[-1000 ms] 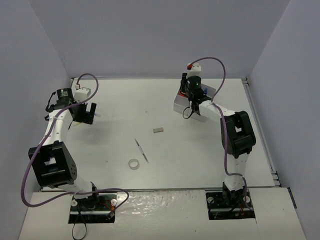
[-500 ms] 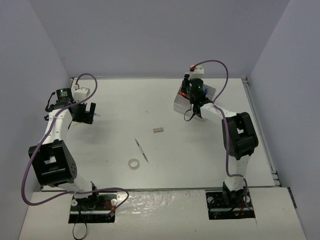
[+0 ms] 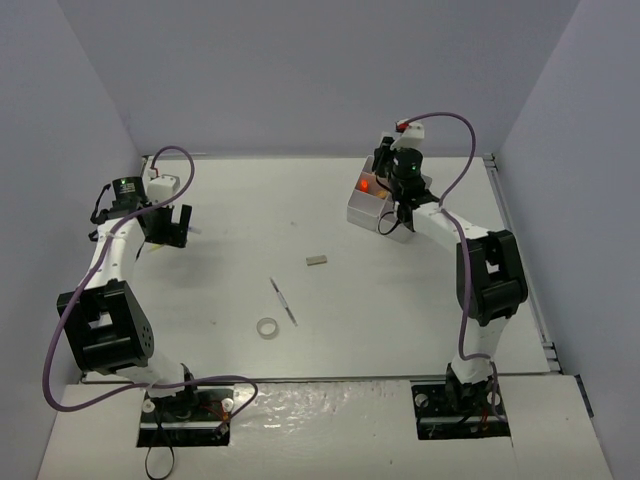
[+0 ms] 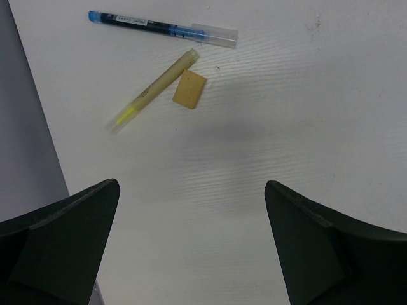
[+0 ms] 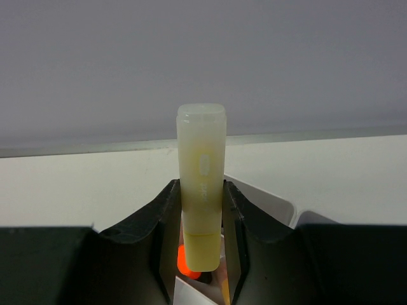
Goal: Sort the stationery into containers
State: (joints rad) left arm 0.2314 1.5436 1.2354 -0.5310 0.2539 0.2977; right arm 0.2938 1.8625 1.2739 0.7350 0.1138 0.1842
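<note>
In the right wrist view my right gripper (image 5: 201,190) is shut on a pale yellow bar (image 5: 201,159) that stands upright between the jaws. It hangs above the white tray (image 5: 270,198), where the marker's orange cap (image 5: 184,262) shows just below the bar. From the top view the right gripper (image 3: 388,172) is over the back of the tray (image 3: 361,211), with the orange cap (image 3: 367,185) inside it. My left gripper (image 4: 191,241) is open over bare table at the far left (image 3: 178,228). Mid-table lie a small grey block (image 3: 317,260), a thin grey stick (image 3: 283,300) and a clear tape ring (image 3: 267,327).
Beyond the left gripper lie a blue pen (image 4: 162,27), a yellowish pen (image 4: 152,91) and a small tan square (image 4: 189,89), close to the left wall (image 4: 25,140). Grey walls enclose the table on three sides.
The right gripper has shifted right and toward the back over the tray, still holding the yellow bar, and the orange cap has come into view. The left arm has not moved.
</note>
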